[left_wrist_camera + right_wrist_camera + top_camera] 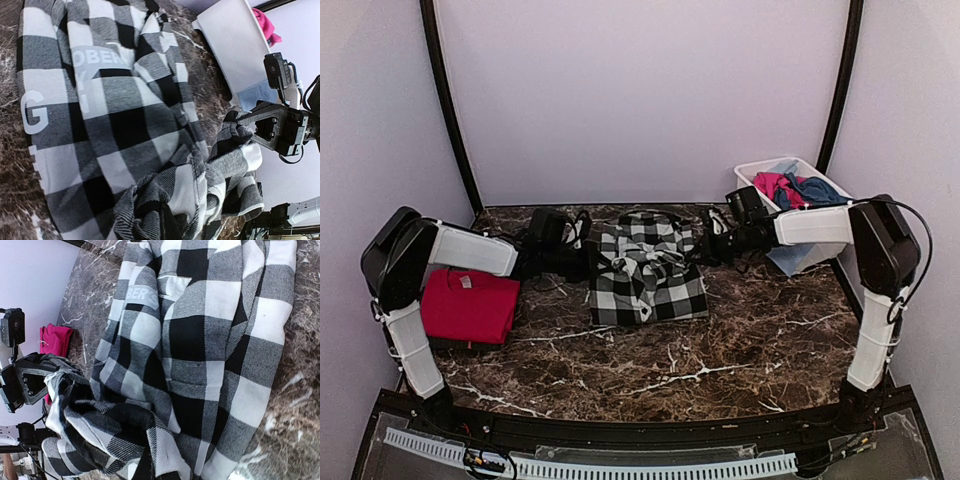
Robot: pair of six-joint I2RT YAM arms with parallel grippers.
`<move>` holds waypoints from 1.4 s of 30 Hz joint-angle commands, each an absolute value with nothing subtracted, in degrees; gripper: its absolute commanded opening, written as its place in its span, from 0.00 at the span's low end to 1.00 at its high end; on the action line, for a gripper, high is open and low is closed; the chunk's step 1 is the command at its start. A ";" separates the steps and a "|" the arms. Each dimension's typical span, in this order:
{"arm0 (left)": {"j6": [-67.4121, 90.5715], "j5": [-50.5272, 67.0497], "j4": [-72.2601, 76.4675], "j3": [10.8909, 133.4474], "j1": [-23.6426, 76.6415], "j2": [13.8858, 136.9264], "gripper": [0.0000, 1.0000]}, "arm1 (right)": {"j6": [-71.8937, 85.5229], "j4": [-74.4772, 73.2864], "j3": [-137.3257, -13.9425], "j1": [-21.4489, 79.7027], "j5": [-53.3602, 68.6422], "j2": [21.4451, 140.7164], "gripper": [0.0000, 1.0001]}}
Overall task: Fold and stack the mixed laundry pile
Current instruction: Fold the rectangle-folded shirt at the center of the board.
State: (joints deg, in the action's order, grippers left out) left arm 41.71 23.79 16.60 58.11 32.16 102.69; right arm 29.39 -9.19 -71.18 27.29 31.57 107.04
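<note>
I see the black-and-white checked cloth garment with white lettering [645, 275] lying in the middle of the dark marbled bench [740, 345]. My left end effector [578, 243] is clamped together on its left edge and my right end effector [712, 240] on its right edge, with cloth bunched up at both. A folded red tee [468, 305] sits near left. The pink and blue pieces [798, 188] lie in the white rectangular plastic tub [756, 170], far right.

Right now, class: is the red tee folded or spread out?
Folded: the red tee lies as a compact, thick rectangle, with no sleeves sticking out.
</note>
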 commanded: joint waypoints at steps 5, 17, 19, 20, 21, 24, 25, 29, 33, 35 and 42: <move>38.44 27.01 20.17 65.45 28.44 112.87 0.00 | 26.74 -7.59 -79.28 25.58 30.20 116.23 0.00; 33.26 29.13 13.65 71.52 28.04 110.99 0.00 | 26.86 -6.33 -76.11 23.57 28.56 109.71 0.00; 32.80 29.04 13.54 72.38 28.04 111.25 0.00 | 26.49 -6.32 -76.28 22.99 28.21 109.98 0.00; 32.62 28.67 13.14 72.79 27.97 111.81 0.00 | 26.34 -6.68 -76.87 22.78 28.30 110.60 0.00; 32.19 28.13 13.03 73.68 27.96 112.20 0.00 | 26.29 -6.83 -77.63 22.50 28.77 111.52 0.00; 31.92 28.41 13.01 75.81 27.64 115.59 0.00 | 26.34 -6.96 -80.22 22.20 29.08 114.87 0.00; 31.75 28.75 12.96 77.03 27.57 116.46 0.00 | 26.44 -7.21 -81.20 22.23 29.05 116.00 0.00; 31.13 29.45 12.68 80.58 27.44 121.28 0.01 | 26.93 -7.54 -83.48 22.07 27.43 119.86 0.00; 30.73 29.77 12.15 83.86 26.95 125.78 0.13 | 27.84 -7.07 -84.70 21.73 27.89 121.76 0.19; 30.22 29.90 11.34 85.52 26.21 126.73 0.19 | 27.78 -7.33 -85.02 21.70 27.37 120.69 0.25; 27.93 30.07 3.68 95.17 23.78 125.60 0.45 | 24.57 -11.04 -87.23 21.47 25.79 113.33 0.57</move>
